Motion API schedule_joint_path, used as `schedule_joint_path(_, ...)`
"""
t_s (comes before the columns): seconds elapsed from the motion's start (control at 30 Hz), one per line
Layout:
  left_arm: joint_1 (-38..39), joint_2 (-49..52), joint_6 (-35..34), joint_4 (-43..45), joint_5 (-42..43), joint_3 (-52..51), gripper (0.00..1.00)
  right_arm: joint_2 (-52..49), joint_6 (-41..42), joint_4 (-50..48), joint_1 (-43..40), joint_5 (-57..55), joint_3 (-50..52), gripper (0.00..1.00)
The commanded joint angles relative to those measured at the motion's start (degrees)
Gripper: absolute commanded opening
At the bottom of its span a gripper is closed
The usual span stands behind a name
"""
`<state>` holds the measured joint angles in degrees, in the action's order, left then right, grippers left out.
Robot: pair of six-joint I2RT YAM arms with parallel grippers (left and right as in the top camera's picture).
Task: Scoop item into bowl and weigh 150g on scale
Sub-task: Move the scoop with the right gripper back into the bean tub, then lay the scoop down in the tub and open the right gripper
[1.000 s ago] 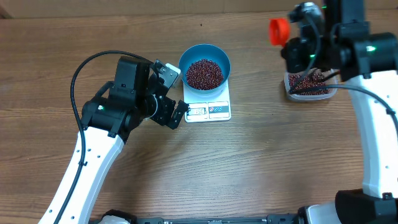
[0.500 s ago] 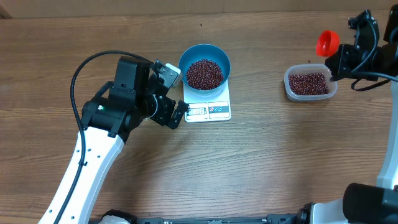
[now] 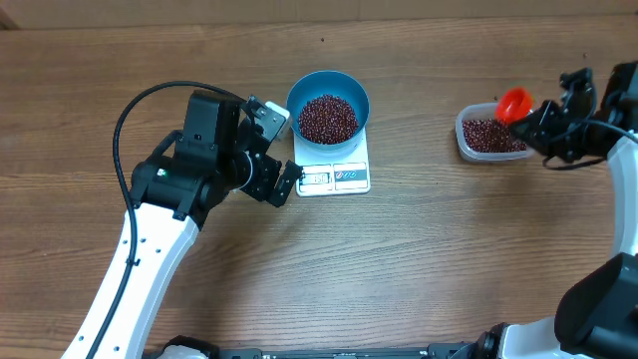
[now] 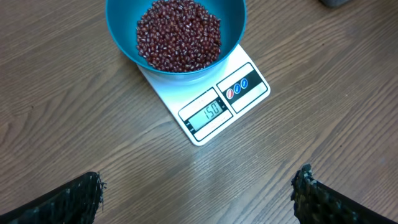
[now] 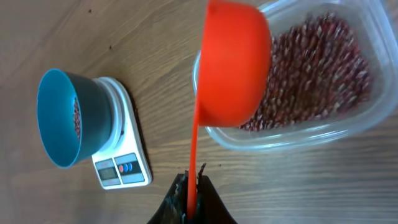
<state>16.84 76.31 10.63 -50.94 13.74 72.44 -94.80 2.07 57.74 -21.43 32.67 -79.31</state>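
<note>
- the blue bowl (image 4: 121,31) sits on the white scale (image 4: 256,79), filled with a heap of red-brown beans (image 4: 179,34). the display (image 4: 205,112) appears to show the target weight, so the weighing looks done.
- biggest risk, as i judge it: another scoop of beans. any more dropped in would overshoot the target, and taking beans back out is fiddly.
- the left gripper (image 4: 199,186) hangs just to the left of the scale, fingers spread wide and holding nothing. a careless move to the right could nudge the scale or bowl, upset the reading, or tip beans onto the table (image 3: 419,259).
- the bowl is set toward the back of the scale, away from the display, so a knock there could slide it off.
- the right gripper (image 5: 191,193) is pinched tight on the thin handle of the orange scoop (image 5: 233,68), whose cup hangs over the far rim of the clear tub (image 5: 292,138) of spare beans (image 5: 311,74), well apart from the scale.
- i cannot tell whether the scoop holds any beans. if it does, a tilt here could spill some outside the rim.
- gripped by the end of its handle, the scoop could swivel, or catch and drag the light tub when set down.
</note>
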Motion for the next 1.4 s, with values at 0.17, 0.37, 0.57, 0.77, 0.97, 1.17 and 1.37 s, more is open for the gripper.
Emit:
schedule_joint_path(0.17,-0.22,0.31,-0.59,0.2,0.26,0.02,1.0,-2.64,5.68,-5.95,-0.28,1.99,5.7,0.08)
schedule_joint_path(0.37,-0.22,0.31,-0.59,0.2,0.26,0.02,0.99,-7.43,5.68,-6.91,-0.31,2.01,6.62,0.09)
schedule_joint_path(0.57,-0.22,0.31,-0.59,0.2,0.26,0.02,1.0,-8.09,5.86,-6.69,-0.31,2.14,6.6,0.41)
schedule_joint_path(0.77,-0.22,0.31,-0.59,0.17,0.26,0.02,1.0,-8.09,5.38,-4.52,-0.31,0.68,6.6,0.62)
schedule_joint_path(0.97,-0.22,0.31,-0.59,0.2,0.26,0.02,0.99,-8.09,5.18,-1.92,-0.31,-3.76,6.6,0.76)
schedule_joint_path(1.17,-0.22,0.31,-0.59,0.2,0.26,0.02,1.0,-8.09,5.18,-0.13,-0.28,-9.66,6.6,0.86)
schedule_joint_path(1.37,-0.22,0.31,-0.59,0.2,0.24,0.02,1.0,-8.09,3.87,1.92,-0.28,-12.5,6.6,1.0)
